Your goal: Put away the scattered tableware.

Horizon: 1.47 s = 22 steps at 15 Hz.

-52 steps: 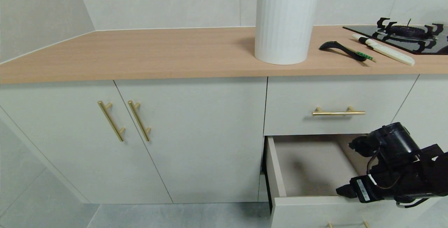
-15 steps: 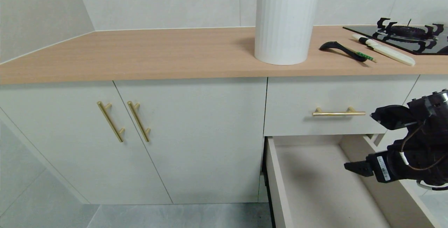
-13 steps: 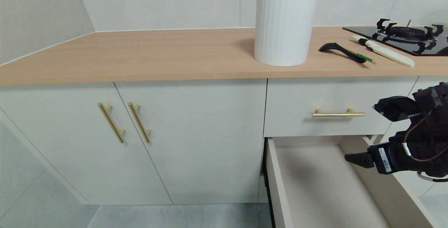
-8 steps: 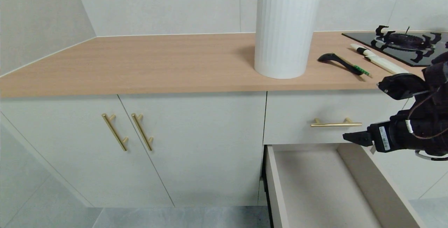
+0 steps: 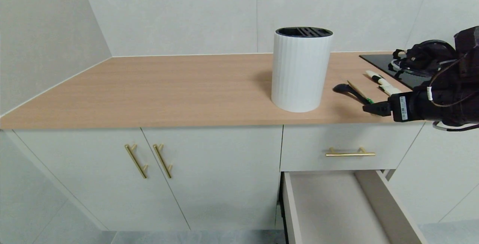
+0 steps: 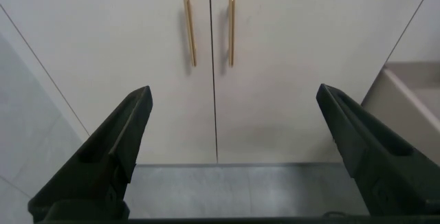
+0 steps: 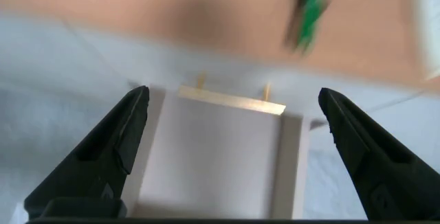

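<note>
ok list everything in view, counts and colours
counter: one, light wood
holder: one, white, on the counter
spoon: one, black, right of holder
chopsticks: count unclear, green-tipped, by spoon
knife: one, white, beside hob
hob: one, black, counter's right end
cabinet doors: two, pale grey, under counter
drawers: two, pale grey, upper shut, lower open
left tool: one, black, open, facing the doors
right tool: one, black, open, at the counter's front edge

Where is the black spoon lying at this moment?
In the head view, the black spoon lies on the countertop at the right, between the white ribbed holder and the white knife, beside a green-tipped chopstick.
</note>
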### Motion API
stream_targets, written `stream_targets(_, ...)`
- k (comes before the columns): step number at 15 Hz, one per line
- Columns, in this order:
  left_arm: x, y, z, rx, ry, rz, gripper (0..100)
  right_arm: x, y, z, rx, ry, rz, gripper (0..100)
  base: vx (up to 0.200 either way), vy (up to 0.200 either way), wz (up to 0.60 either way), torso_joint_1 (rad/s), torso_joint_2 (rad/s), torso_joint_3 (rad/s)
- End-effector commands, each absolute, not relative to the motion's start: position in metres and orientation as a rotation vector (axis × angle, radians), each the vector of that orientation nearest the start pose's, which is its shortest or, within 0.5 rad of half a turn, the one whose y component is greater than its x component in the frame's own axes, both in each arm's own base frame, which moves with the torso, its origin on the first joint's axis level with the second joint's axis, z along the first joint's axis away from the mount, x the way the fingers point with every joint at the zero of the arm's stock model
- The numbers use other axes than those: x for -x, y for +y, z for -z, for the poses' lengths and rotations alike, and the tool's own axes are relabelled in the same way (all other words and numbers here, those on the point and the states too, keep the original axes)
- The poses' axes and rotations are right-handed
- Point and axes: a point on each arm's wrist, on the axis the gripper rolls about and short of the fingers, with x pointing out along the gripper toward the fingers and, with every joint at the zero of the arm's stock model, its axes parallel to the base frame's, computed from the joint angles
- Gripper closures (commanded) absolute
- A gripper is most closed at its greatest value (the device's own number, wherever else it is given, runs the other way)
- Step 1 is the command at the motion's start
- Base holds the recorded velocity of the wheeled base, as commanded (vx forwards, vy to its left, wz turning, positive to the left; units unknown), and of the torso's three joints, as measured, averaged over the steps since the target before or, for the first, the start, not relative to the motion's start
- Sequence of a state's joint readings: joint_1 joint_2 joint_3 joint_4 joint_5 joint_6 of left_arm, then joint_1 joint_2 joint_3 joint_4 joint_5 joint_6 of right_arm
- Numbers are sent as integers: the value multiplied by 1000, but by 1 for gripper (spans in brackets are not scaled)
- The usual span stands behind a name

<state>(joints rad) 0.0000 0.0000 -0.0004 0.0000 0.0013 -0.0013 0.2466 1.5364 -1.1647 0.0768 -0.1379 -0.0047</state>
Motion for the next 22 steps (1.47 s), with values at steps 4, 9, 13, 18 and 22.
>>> stream_targets(4, 23, 0, -75, 2, 0, -2, 0, -289, 50, -256, 68, 404, -40, 0, 0, 0, 0, 45, -101, -62)
stream_targets(9, 23, 0, -75, 2, 0, -2, 0, -326, 56, -237, 28, 460, 28, 0, 0, 0, 0, 0, 0, 0)
stream_targets(13, 23, 0, -75, 2, 0, -2, 0, -352, 54, -213, 18, 515, 63, 0, 0, 0, 0, 0, 0, 0)
stream_targets(18, 23, 0, -75, 2, 0, -2, 0, -352, 54, -213, 15, 516, 64, 0, 0, 0, 0, 0, 0, 0)
stream_targets(22, 23, 0, -75, 2, 0, -2, 0, -351, 53, -215, 8, 512, 64, 100, 0, 0, 0, 0, 0, 0)
